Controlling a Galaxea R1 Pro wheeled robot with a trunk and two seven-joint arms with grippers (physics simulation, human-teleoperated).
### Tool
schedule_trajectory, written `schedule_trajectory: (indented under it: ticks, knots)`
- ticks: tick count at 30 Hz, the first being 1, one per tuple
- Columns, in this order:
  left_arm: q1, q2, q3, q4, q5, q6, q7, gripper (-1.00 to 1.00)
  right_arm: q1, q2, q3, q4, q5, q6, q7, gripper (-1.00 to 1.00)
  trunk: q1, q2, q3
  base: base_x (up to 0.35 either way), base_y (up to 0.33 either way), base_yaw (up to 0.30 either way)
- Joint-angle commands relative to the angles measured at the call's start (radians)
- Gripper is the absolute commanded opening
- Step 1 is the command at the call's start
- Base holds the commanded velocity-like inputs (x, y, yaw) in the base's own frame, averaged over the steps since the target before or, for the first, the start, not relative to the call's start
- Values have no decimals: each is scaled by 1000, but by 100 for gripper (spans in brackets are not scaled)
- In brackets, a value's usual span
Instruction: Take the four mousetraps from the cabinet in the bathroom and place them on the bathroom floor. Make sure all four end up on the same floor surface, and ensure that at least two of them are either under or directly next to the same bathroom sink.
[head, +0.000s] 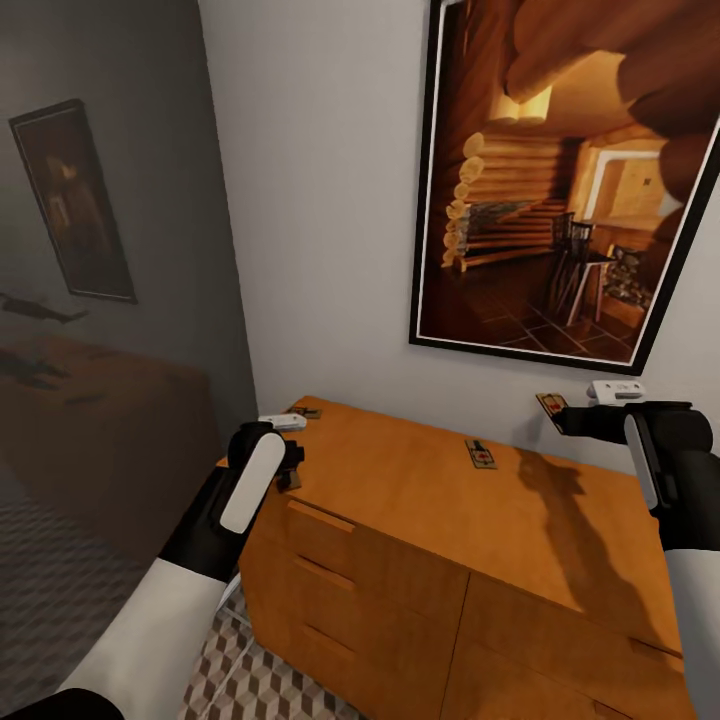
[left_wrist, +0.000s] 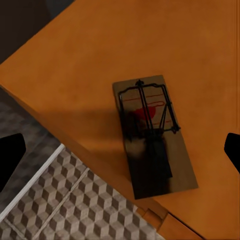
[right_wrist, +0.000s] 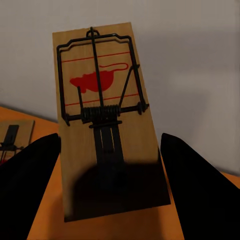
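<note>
The orange-brown cabinet (head: 420, 520) stands against the wall. My right gripper (head: 562, 412) is shut on a mousetrap (head: 550, 404), holding it in the air above the cabinet's right part; in the right wrist view this mousetrap (right_wrist: 105, 120) sits between the dark fingers (right_wrist: 200, 190). A second mousetrap (head: 481, 454) lies on the top's middle, a third (head: 305, 412) at its far left corner. My left gripper (head: 288, 462) hangs open over the front left corner, above a mousetrap (left_wrist: 152, 135) near the edge. The cube-patterned bathroom floor (head: 270, 685) lies below. The sink is out of view.
A large framed picture of a log cabin (head: 560, 190) hangs on the wall above the cabinet. A reflective dark panel (head: 100, 300) covers the wall at the left. Drawer fronts with bar handles (head: 322, 575) face me.
</note>
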Motion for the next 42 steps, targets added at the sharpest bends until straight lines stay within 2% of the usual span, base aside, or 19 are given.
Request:
schedule_trajectory:
  ticks: [1,3,8,13,42]
  knots:
    - [-1,-1,-2,1,10,3,10,100,-1,0,-1,0,8,4,8,-100,0,-1,-1,0,0,0]
    - [-1,-3,-3,8,10,4,10,100,-1,0,-1,1,8,4,8,-100,0,-1,-1,0,0,0]
    - [-2,-33,-6,59,9,6,7,100,-1,0,-1,5,8,4,6,-100,0,-1,-1,0,0,0]
    - [-7,-47,-6,83,6,6,0,100,-1,0,0,7,9,4,5,-100,0,-1,-1,0,0,0]
    - [-37,-50,-4,95,4,7,0,100,-1,1,1,9,8,4,2,-100,0,-1,-1,0,0,0]
